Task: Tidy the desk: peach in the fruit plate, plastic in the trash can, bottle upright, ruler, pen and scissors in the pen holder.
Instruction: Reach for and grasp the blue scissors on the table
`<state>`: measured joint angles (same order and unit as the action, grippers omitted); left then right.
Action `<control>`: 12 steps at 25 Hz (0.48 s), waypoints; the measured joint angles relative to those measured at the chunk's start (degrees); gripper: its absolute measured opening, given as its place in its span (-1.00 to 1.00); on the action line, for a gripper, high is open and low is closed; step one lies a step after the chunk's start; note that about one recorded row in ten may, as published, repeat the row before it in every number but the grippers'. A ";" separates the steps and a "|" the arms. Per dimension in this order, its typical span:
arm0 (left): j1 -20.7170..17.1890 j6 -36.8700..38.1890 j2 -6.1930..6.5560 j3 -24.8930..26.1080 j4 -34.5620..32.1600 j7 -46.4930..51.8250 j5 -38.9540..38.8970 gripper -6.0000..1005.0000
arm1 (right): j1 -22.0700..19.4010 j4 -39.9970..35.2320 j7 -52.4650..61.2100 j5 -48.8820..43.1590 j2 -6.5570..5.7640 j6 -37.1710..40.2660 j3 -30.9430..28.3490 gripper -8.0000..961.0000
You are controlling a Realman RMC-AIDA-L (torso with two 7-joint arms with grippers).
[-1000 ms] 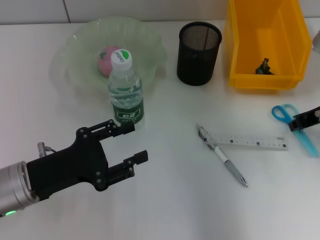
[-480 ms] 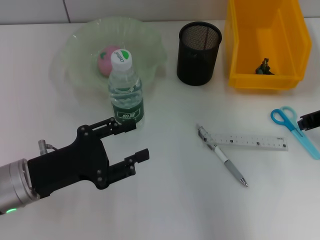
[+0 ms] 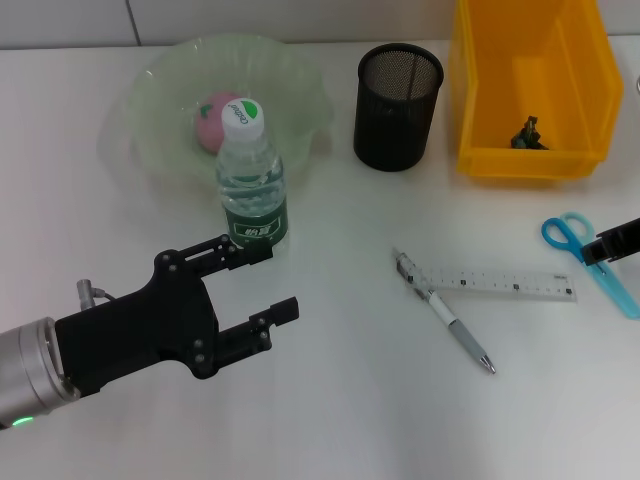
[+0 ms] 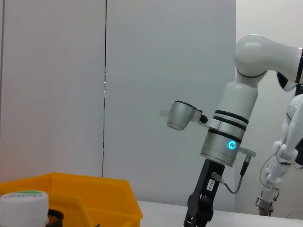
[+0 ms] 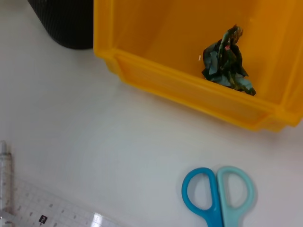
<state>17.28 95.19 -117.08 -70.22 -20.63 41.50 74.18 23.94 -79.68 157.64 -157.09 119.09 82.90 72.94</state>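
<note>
Now our right claw (image 3: 612, 243) has risen a little over the scissors (image 3: 588, 256) at the counter's (image 3: 350, 420) edge; whether it is open we cannot tell. Scissors, ruler (image 3: 500, 283) and pen (image 3: 445, 325) remain outside the holder (image 3: 398, 92). Our left claw (image 3: 262, 285) hangs open beside the upright bottle (image 3: 252, 180).

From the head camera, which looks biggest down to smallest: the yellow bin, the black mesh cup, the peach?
1. Yellow bin
2. Black mesh cup
3. Peach, partly hidden behind the bottle, so its full size is unsure.
</note>
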 joint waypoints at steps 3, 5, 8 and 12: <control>-0.04 -0.05 -0.05 0.00 -0.08 -0.05 0.00 0.28 | 0.47 0.37 -0.02 -1.32 0.00 0.25 0.01 -0.65; -0.03 -0.10 -0.06 0.00 -0.03 -0.07 0.00 0.28 | 0.76 0.89 -0.06 -2.16 0.00 0.04 0.16 -0.53; 0.00 -0.19 -0.07 0.00 0.03 -0.08 0.00 0.28 | 1.13 1.82 -0.14 -2.31 0.00 -0.17 0.43 -0.23; 0.02 -0.27 -0.07 0.00 0.21 -0.10 0.00 0.28 | 1.59 2.76 -0.63 -2.34 0.02 -0.33 0.53 -0.04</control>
<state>17.30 94.92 -117.15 -70.22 -20.42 41.41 74.18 25.53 -76.91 157.01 -159.43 119.11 82.57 73.47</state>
